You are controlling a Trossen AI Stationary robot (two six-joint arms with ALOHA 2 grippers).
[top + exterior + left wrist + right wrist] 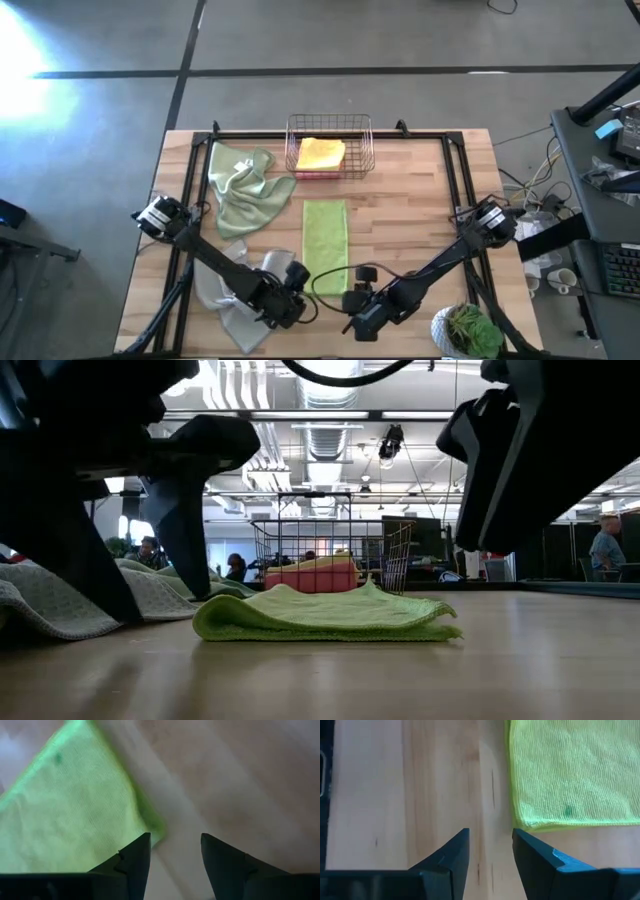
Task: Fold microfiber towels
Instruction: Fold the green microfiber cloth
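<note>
1. Lime green towel [325,245]: folded strip, worktop [420,220] centre.
2. Left end effector [175,852], right end effector [490,851]: released, empty, at its 6 o'clock end.
3. Advice: pinch both near corners evenly, fold toward 12 o'clock.

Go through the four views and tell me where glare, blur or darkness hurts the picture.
High view: strong glare on the floor at upper left; the table is evenly lit. Low view: both arms are backlit silhouettes, while the lime green towel is sharp. Left wrist view: the towel and wood are blurred. Right wrist view: sharp, weave visible on the towel.
</note>
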